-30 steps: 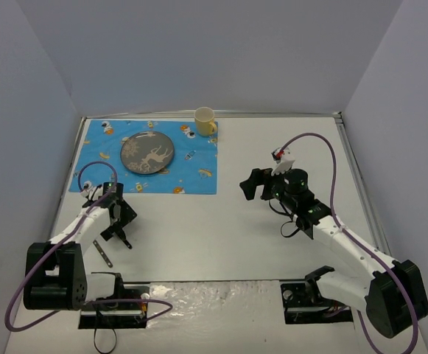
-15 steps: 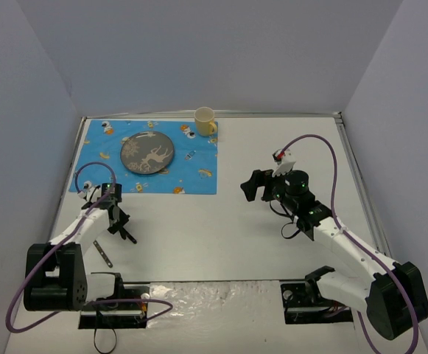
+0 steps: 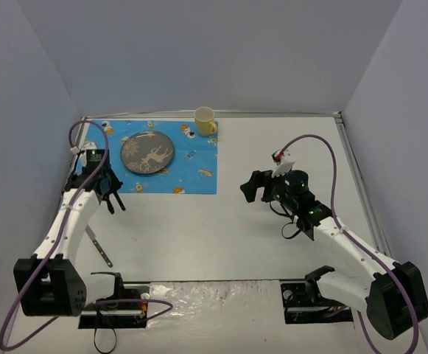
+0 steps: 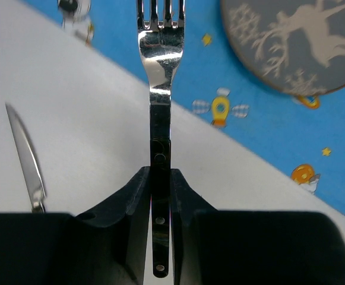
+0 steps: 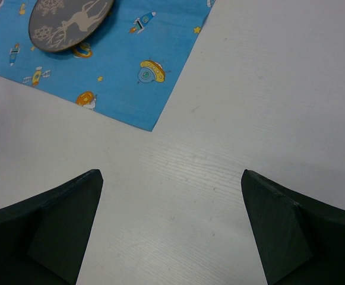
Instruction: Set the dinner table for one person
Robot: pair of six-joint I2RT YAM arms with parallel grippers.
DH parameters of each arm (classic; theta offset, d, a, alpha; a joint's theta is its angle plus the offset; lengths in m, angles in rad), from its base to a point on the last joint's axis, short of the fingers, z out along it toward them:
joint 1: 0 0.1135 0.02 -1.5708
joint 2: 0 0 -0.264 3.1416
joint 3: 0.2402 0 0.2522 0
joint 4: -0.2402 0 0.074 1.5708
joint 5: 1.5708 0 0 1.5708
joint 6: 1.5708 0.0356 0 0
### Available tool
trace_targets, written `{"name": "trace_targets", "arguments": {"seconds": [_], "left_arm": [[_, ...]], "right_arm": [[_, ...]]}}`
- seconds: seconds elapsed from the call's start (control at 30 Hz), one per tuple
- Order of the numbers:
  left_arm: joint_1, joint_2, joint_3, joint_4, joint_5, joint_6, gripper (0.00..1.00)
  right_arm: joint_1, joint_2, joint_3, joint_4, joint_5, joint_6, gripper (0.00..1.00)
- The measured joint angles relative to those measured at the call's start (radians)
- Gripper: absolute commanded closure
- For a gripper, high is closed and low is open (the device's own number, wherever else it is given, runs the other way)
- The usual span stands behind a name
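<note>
My left gripper (image 4: 160, 175) clamps a fork (image 4: 160, 53) by its handle, tines over the near edge of the blue mat (image 4: 261, 124). My right gripper (image 5: 169, 175), fingers spread wide, hangs above the dinner table (image 5: 231, 119), right of the mat.

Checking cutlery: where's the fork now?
The fork is clamped in the left pincer, per the left wrist view, tines over the blue mat, knife on its left.

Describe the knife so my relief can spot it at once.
On the white dinner table, look on the left, nearer than the blue mat. The knife lies flat on bare tabletop, thin and silver; the fork is clamped in the left gripper.
</note>
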Motion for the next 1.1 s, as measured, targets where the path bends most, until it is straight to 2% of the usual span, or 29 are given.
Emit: {"name": "trace_targets", "arguments": {"seconds": [0.1,0.2,0.53,0.77,1.1], "left_arm": [[0.000,0.135,0.187,0.044,0.012,0.177,1.00],[0.012,0.266,0.305,0.083,0.042,0.329,1.00],[0.194,0.605,0.529,0.132,0.276,0.699,1.00],[0.265,0.757,0.659,0.134,0.385,0.807,1.00],[0.308,0.900,0.706,0.146,0.447,0.820,1.00]], "right_arm": [[0.000,0.000,0.000,-0.010,-0.010,-0.003,0.00],[0.000,0.000,0.000,-0.021,-0.020,-0.006,0.00],[0.000,0.006,0.000,-0.041,-0.078,-0.025,0.00],[0.000,0.047,0.000,-0.045,-0.132,-0.026,0.00],[0.000,0.087,0.017,-0.052,-0.153,-0.041,0.00]]}}
